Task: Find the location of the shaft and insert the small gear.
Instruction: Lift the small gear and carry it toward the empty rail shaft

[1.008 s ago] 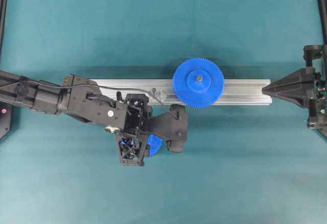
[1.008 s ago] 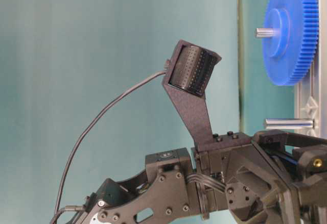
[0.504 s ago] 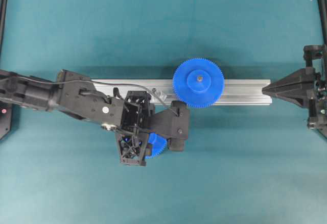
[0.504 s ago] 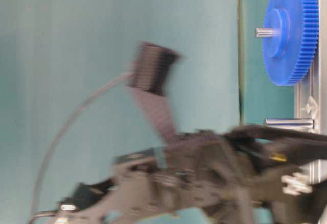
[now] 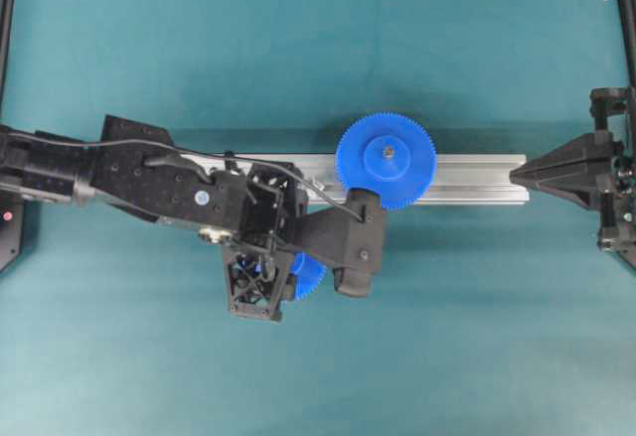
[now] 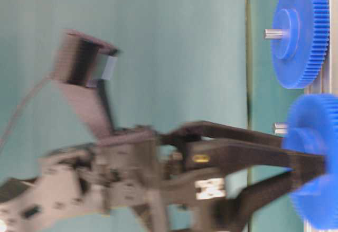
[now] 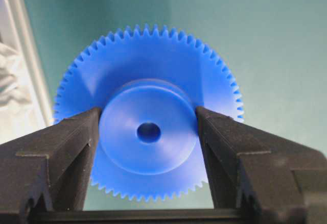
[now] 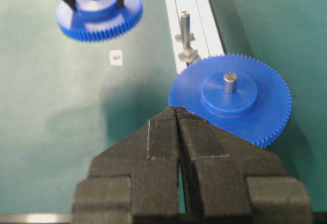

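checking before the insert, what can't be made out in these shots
- Overhead: the pin is hidden under the left end effector; most of the small gear too.
- Table-level: the left arm is motion-blurred, and the small gear is cut by the right edge.
- Left wrist: the pin is out of frame.

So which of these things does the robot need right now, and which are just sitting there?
Needed for the job:
- small gear, held by its hub in the left tool
- shaft, a bare upright pin on the rail

Just sitting there:
- big gear, already on its own pin
- small white tag on the mat
- right tool, closed and off to the side
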Robot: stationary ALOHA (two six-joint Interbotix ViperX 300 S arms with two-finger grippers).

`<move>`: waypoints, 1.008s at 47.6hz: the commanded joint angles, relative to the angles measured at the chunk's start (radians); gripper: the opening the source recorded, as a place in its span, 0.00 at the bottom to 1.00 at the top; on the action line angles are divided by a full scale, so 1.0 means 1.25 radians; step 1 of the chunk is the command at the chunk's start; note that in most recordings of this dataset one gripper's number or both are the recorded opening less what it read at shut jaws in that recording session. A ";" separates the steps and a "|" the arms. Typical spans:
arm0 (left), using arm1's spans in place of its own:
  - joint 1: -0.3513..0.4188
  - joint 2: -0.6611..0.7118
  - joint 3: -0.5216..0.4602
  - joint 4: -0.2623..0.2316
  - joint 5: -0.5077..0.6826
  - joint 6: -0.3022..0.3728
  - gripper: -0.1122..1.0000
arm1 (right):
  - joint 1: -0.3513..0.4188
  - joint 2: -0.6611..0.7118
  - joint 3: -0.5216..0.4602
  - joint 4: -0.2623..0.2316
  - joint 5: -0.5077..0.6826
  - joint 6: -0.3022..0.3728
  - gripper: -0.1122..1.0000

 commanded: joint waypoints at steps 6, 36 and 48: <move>0.016 -0.036 -0.067 0.002 0.040 0.021 0.67 | -0.002 0.006 -0.009 0.000 -0.004 0.009 0.11; 0.106 -0.044 -0.107 0.005 0.048 0.104 0.67 | -0.002 0.005 -0.010 0.000 -0.004 0.009 0.11; 0.135 -0.038 -0.107 0.005 0.048 0.110 0.67 | -0.002 0.005 -0.009 0.000 -0.004 0.009 0.11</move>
